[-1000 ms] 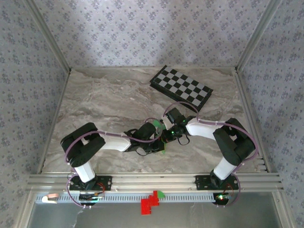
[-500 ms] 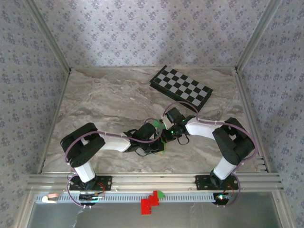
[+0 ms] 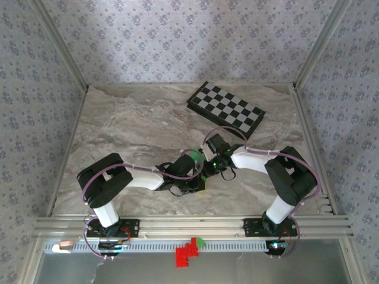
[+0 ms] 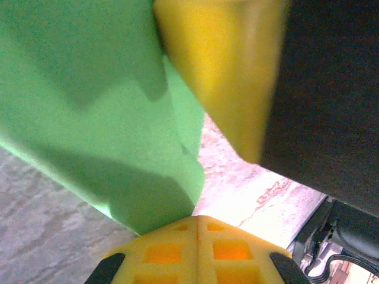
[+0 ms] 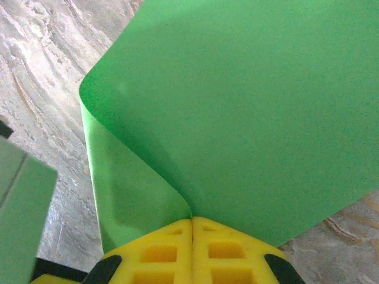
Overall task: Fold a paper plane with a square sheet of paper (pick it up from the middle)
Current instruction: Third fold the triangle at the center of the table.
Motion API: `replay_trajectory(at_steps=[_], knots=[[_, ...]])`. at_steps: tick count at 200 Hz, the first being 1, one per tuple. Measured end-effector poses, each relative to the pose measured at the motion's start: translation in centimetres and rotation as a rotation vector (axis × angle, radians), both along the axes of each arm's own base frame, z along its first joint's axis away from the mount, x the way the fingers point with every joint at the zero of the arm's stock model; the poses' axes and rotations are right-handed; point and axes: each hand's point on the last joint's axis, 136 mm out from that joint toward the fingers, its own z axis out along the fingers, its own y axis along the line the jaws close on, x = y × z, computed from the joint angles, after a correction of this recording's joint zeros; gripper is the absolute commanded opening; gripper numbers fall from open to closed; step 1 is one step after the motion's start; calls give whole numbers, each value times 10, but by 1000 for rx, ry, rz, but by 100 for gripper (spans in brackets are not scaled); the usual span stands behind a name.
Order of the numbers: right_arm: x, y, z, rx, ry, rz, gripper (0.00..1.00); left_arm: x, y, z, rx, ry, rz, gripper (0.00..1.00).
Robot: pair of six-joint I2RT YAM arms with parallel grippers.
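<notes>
The square sheet of paper [image 3: 193,156] is bright green and held above the marble table between both arms, near the middle front. In the left wrist view the sheet [image 4: 100,118] hangs curved, and my left gripper [image 4: 198,218] is shut on its lower tip. The right gripper's yellow finger [image 4: 228,71] looms close above. In the right wrist view the sheet [image 5: 249,118] is bent over on itself with a soft curl at the left. My right gripper [image 5: 192,219] is shut on it where the two layers meet. From above, the two grippers [image 3: 203,167] almost touch.
A black-and-white checkerboard [image 3: 226,110] lies at the back right of the table [image 3: 130,130]. Red blocks and a small green piece [image 3: 200,242] sit on the rail in front of the arm bases. Patterned walls enclose three sides.
The left arm has edged slightly to the right. Both grips on the paper stay as they were.
</notes>
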Motion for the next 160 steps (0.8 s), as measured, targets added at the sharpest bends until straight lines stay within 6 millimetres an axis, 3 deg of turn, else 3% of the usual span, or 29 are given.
replay_trajectory(at_steps=[92,160], knots=[[1,0,0,-1,-1,2,2,4,6,12,-20,-14,16,4],[2,1,0,0,-2,2,2,14,11,2,-14,1,43,5]])
